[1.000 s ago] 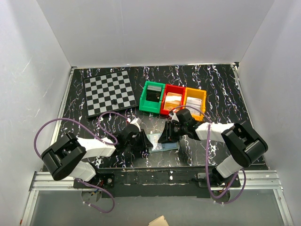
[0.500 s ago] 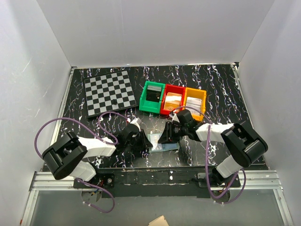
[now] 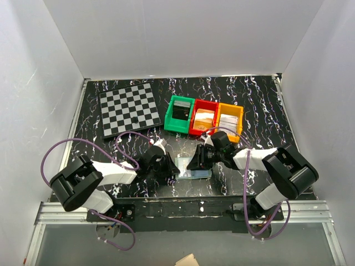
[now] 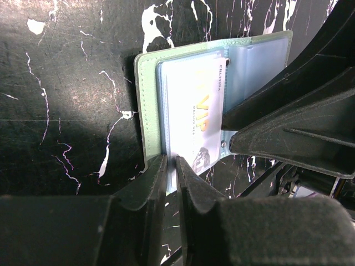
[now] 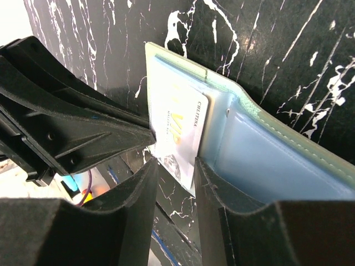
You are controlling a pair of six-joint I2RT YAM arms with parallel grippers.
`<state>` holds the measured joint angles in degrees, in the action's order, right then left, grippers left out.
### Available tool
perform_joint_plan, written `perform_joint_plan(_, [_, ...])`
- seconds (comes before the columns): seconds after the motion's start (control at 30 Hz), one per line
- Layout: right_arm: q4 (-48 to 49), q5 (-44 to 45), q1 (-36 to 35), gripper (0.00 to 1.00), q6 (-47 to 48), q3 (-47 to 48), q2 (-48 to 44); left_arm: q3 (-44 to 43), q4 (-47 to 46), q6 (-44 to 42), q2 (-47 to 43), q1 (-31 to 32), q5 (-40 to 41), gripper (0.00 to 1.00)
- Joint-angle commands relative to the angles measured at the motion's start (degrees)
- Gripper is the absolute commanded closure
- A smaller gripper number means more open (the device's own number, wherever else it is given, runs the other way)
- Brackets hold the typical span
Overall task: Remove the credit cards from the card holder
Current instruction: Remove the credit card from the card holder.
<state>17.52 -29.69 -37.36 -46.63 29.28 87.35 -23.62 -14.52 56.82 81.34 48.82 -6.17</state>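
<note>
The sage-green bifold card holder [image 3: 194,167] is laid open on the black marbled bench [image 3: 260,105], its edge pinched by the left end effector [image 4: 172,164]; the right end effector [image 5: 176,166] is spread astride a white VIP card [image 4: 194,111].

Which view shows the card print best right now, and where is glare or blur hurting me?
Left wrist: card print sharp, left fingers dark and soft. Right wrist: print legible, top-left corner blown out white. Top external: card holder too small for detail.
</note>
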Motion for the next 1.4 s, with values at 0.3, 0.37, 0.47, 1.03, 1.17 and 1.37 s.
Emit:
perform_joint_plan(0.3, [-5.74,1.39,-0.43,0.6,3.39,2.45,-1.57,-1.17,5.82,-1.88,-8.21,0.05,2.22,0.75])
perform_joint_plan(0.37, [-6.09,1.57,-0.43,0.59,3.48,2.63,-1.74,-1.69,6.17,-2.06,-9.35,0.05,2.22,0.74])
perform_joint_plan(0.47, [-6.44,1.74,-0.43,0.58,3.57,2.8,-1.92,-2.83,6.18,-2.67,-10.32,-0.04,2.04,0.74])
perform_joint_plan(1.03, [-6.53,1.22,-0.34,0.53,3.39,3.33,-2.18,-6.0,3.1,-4.52,0.04,-1.36,-0.06,0.78])
perform_joint_plan(1.17, [-6.36,1.13,-0.34,0.54,3.3,3.33,-2.36,-5.39,2.31,-4.26,1.36,-1.36,-0.42,0.79])
perform_joint_plan(1.37, [-6.18,1.04,-0.34,0.53,3.21,3.15,-2.62,-4.6,1.52,-3.99,2.15,-1.36,-0.59,0.79])
